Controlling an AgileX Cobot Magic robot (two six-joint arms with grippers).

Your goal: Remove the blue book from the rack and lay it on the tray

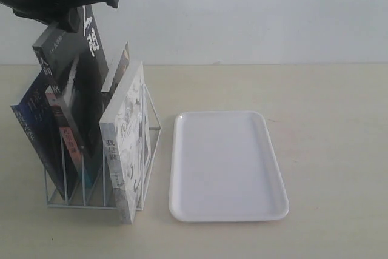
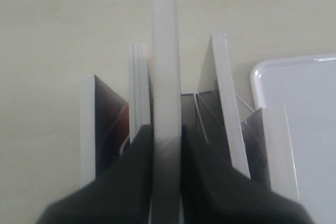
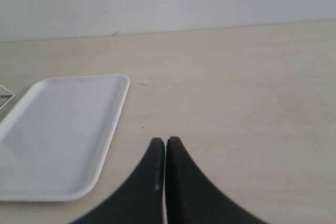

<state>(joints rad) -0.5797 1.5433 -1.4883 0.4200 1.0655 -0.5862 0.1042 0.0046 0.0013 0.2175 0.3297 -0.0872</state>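
Observation:
The blue book [image 1: 31, 130] leans in the leftmost slot of the white wire rack [image 1: 153, 127]. In the left wrist view the blue book [image 2: 107, 124] shows a dark cover with an orange patch, two books away from the jaws. My left gripper [image 1: 63, 21] [image 2: 166, 135] is shut on the top edge of a black-spined book [image 1: 68, 65] [image 2: 164, 66] that stands higher than the others. The white tray [image 1: 227, 165] [image 3: 63, 129] lies empty to the right of the rack. My right gripper [image 3: 166, 141] is shut on nothing above the bare table beside the tray, out of the exterior view.
A second black-spined book [image 1: 63, 127], a thin book [image 1: 118, 65] and the white-spined sketch-cover book [image 1: 126, 150] also stand in the rack. A pale wall rises behind the beige table [image 1: 327, 119].

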